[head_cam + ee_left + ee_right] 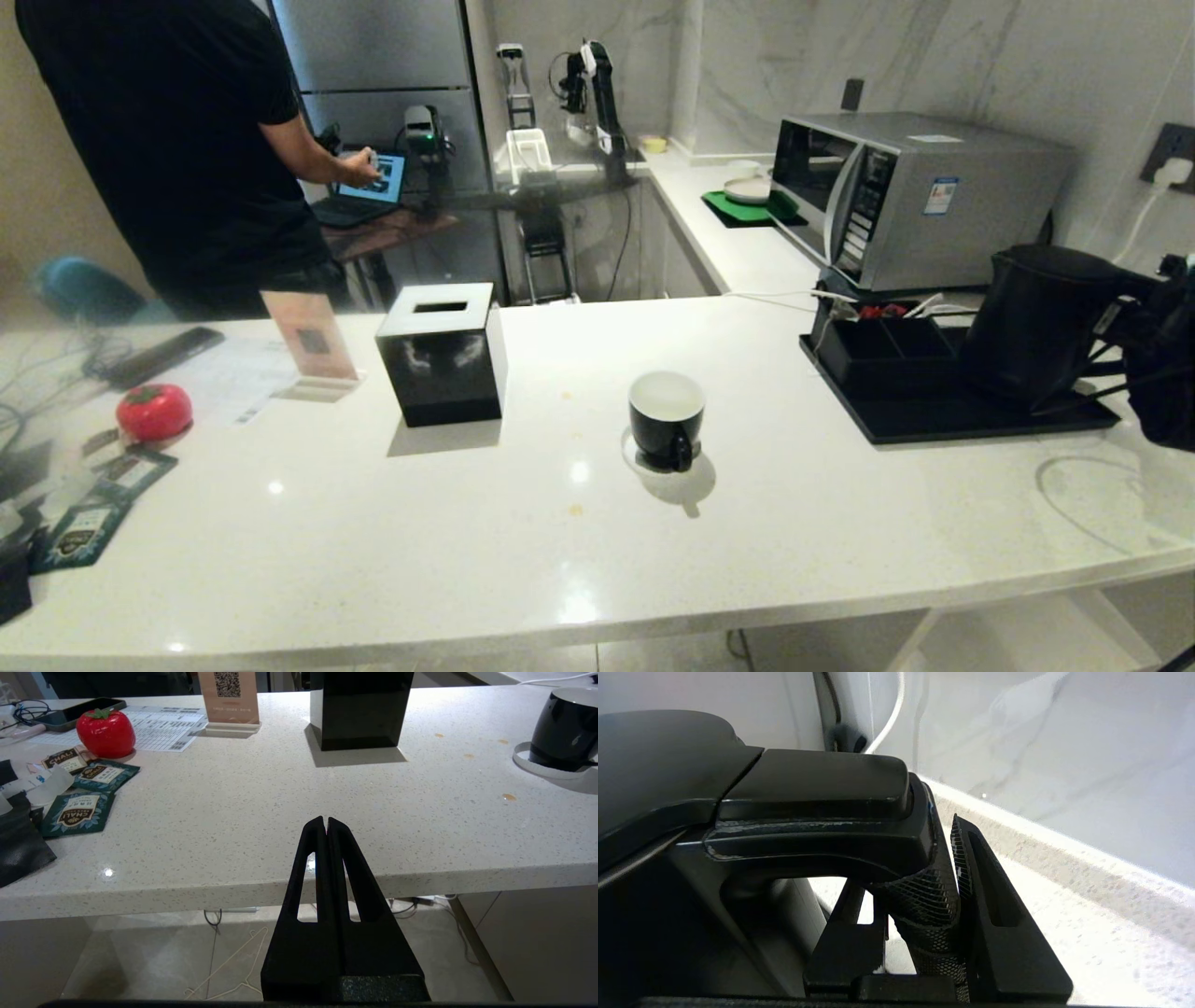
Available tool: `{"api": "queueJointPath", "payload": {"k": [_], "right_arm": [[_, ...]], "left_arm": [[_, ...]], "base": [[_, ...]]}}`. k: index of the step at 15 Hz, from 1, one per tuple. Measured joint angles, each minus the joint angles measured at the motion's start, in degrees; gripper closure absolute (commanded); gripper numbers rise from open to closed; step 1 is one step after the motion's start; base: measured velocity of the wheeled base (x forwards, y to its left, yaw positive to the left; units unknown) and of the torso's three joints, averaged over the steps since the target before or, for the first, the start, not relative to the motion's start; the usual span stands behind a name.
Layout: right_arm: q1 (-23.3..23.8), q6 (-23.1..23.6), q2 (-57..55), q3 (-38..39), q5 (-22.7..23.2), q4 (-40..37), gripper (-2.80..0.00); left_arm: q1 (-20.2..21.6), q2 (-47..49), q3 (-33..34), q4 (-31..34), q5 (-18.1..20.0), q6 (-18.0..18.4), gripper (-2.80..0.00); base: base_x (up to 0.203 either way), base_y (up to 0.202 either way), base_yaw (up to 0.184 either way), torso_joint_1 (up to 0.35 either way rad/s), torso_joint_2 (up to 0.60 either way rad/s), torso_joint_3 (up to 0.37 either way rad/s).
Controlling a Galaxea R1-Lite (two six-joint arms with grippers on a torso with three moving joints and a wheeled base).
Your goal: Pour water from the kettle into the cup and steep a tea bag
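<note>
Matte black kettle at right edge of frame, over the black tray, handle clamped between right gripper fingers. Black cup at centre, well apart leftward. Left gripper pressed closed, empty, out of frame.

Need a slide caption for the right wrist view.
Right gripper fingers clamped around the kettle handle, white countertop behind.

the white counter carries the cup, tissue box, black tray, and perhaps tea packets.
</note>
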State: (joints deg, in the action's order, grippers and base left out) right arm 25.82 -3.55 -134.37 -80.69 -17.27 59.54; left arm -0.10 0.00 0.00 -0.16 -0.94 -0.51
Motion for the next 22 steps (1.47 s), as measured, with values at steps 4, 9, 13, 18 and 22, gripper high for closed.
{"api": "queueJointPath", "payload": {"k": [4, 9, 13, 18, 22], "right_arm": [[0.04, 0.09, -1.22, -0.49, -0.09, 0.13, 0.00], [-0.51, 0.24, -2.82, -2.80, -0.04, 0.06, 0.00], [-1.01, 0.22, -3.44, -3.13, -0.12, 0.16, 0.00], [-1.13, 0.27, -3.59, -3.18, -0.12, 0.13, 0.00], [-1.16, 0.27, -3.79, -3.18, -0.14, 0.07, 0.00]], "left_arm": [[0.00, 0.00, 0.00, 0.00, 0.00, -0.01, 0.00], [0.00, 0.00, 0.00, 0.00, 0.00, 0.00, 0.00], [0.02, 0.00, 0.00, 0.00, 0.00, 0.01, 0.00], [0.00, 0.00, 0.00, 0.02, 0.00, 0.00, 0.00], [0.02, 0.00, 0.00, 0.00, 0.00, 0.02, 0.00]], "base": [[0.000, 0.000, 0.000, 0.000, 0.00, 0.000], [0.000, 0.000, 0.000, 0.000, 0.00, 0.000], [0.000, 0.000, 0.000, 0.000, 0.00, 0.000], [0.000, 0.000, 0.000, 0.000, 0.00, 0.000], [0.000, 0.000, 0.000, 0.000, 0.00, 0.000]]}}
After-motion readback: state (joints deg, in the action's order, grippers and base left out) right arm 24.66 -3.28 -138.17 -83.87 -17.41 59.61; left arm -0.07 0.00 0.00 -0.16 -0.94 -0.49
